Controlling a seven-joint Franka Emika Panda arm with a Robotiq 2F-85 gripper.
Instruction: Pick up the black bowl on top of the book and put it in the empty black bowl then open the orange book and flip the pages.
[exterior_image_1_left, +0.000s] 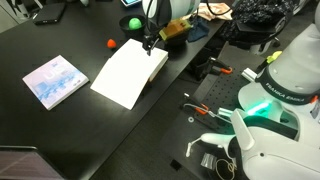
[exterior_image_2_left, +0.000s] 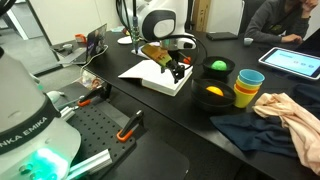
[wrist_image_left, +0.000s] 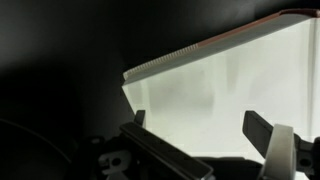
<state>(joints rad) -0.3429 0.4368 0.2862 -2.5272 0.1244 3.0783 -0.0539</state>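
Observation:
The orange book (exterior_image_2_left: 158, 80) lies open on the black table, white pages up; it also shows in an exterior view (exterior_image_1_left: 128, 75). The orange piece at the gripper is part of my hand. My gripper (exterior_image_2_left: 177, 72) hangs over the book's edge, also seen in an exterior view (exterior_image_1_left: 148, 45). In the wrist view the gripper (wrist_image_left: 200, 125) is open, its fingers spread over a white page (wrist_image_left: 230, 85). The black bowl with the yellow ball (exterior_image_2_left: 210, 97) sits beside the book. I cannot make out a separate empty black bowl.
A black bowl with a green ball (exterior_image_2_left: 215, 68) stands behind the yellow-ball one. Stacked yellow and blue cups (exterior_image_2_left: 248, 85), a tablet (exterior_image_2_left: 295, 62) and a cloth (exterior_image_2_left: 285, 110) lie nearby. A pale blue-and-white book (exterior_image_1_left: 55, 80) and a small orange ball (exterior_image_1_left: 112, 43) lie on the table.

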